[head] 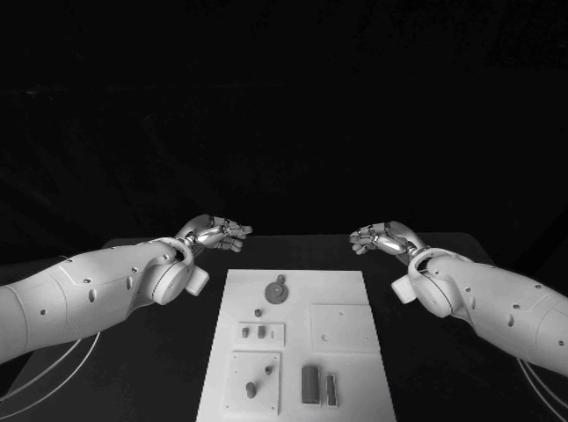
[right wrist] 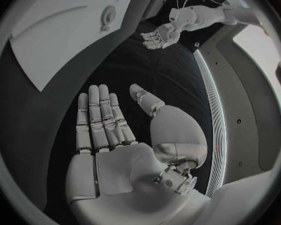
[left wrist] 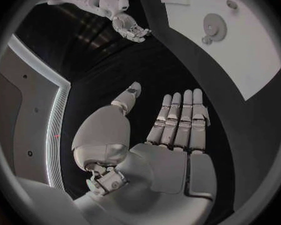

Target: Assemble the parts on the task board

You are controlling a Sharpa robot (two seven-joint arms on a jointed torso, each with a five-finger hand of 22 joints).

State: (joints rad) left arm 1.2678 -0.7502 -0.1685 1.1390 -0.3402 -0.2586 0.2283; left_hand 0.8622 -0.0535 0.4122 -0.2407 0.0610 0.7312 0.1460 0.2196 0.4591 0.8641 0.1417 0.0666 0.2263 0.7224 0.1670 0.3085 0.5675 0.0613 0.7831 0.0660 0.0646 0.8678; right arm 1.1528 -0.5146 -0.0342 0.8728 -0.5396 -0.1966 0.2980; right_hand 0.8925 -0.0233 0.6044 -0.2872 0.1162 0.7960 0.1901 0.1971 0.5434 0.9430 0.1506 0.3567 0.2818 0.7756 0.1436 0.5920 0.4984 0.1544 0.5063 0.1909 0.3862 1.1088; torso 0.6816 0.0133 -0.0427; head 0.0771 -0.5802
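Observation:
The white task board (head: 297, 290) lies in the middle of the black table. On it a round gear part (head: 277, 291) sits near the far end, small parts (head: 258, 332) lie in the middle left, and two dark bars (head: 317, 385) stand near the front. My left hand (head: 215, 233) hovers beyond the board's far left corner, fingers apart and holding nothing; its own wrist view shows the flat palm (left wrist: 172, 130). My right hand (head: 383, 237) hovers beyond the far right corner, likewise empty, with its palm (right wrist: 109, 130) spread. The gear (left wrist: 215, 25) (right wrist: 108, 16) shows in both wrist views.
A raised square plate (head: 344, 327) takes up the board's right middle. Black table surface (head: 170, 352) runs along both sides of the board. Each wrist view catches the other hand (left wrist: 133, 31) (right wrist: 158, 36) across the table.

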